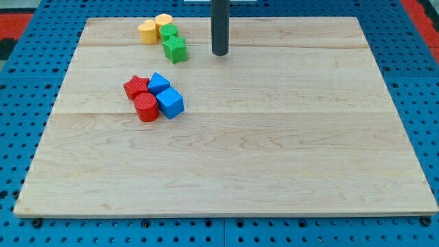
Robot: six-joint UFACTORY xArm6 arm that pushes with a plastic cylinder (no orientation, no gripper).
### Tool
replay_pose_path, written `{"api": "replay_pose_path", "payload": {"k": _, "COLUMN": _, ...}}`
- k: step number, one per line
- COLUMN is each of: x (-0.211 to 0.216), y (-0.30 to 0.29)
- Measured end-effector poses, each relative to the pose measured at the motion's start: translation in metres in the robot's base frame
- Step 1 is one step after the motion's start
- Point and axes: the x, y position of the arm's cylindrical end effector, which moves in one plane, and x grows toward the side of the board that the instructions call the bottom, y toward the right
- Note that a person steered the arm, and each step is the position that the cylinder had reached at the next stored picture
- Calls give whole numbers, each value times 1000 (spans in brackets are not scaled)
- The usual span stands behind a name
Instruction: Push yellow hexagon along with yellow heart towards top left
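Note:
A yellow heart (147,31) and a yellow hexagon (163,22) sit side by side near the board's top edge, left of the middle. A green block (169,33) touches them on the right, and a green star (175,49) lies just below it. My tip (219,53) is on the board to the right of the green star, about a block's width or more away from it, touching none of the blocks.
A cluster lies straight below the yellows: a red star (136,87), a red cylinder (145,108), a blue block (159,84) and a blue cube (170,103). The wooden board (274,151) sits on a blue pegboard.

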Motion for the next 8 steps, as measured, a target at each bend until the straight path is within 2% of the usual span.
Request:
{"api": "replay_pose_path", "payload": {"k": 3, "x": -52, "y": -3}}
{"api": "replay_pose_path", "payload": {"k": 7, "x": -70, "y": -100}}
{"api": "replay_pose_path", "payload": {"k": 8, "x": -88, "y": -80}}
